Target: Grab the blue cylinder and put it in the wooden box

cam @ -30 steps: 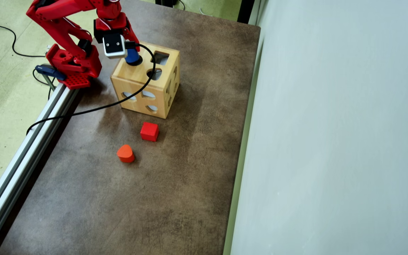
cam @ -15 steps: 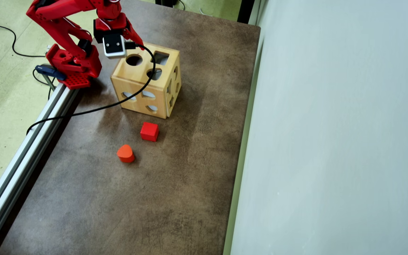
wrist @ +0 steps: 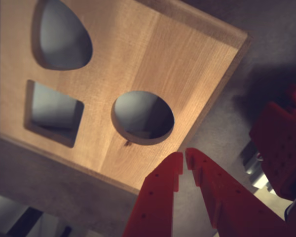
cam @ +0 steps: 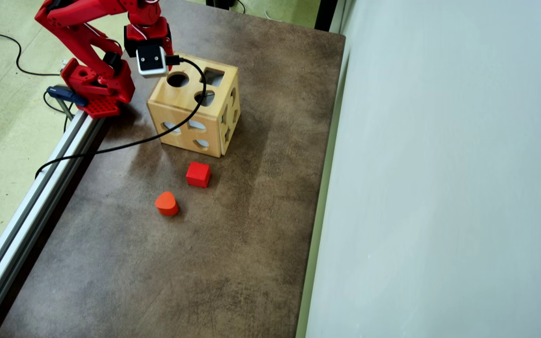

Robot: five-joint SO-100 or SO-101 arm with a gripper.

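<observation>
You will find no blue cylinder in either view; judging by the bare round hole (wrist: 143, 117) just ahead of the pincer tips, it most likely lies inside the wooden box (cam: 194, 109), though the dark interior shows nothing for certain. Were you to handle such a block, expect it light, stiff and smooth-painted, so rather slippery; take it across its curved side at mid-height, jaws square to the axis, so it cannot roll out. The pincer (wrist: 184, 165) is closed on nothing, its red tips nearly touching, hanging above the box's near edge; in the overhead view it sits mostly hidden under the wrist camera (cam: 151, 60). In front of the box in that view, well away from the pincer, the red cube (cam: 198, 174) and the orange-red rounded block (cam: 166, 203) sit apart on the brown counter (cam: 233, 244); neither needs touching.
</observation>
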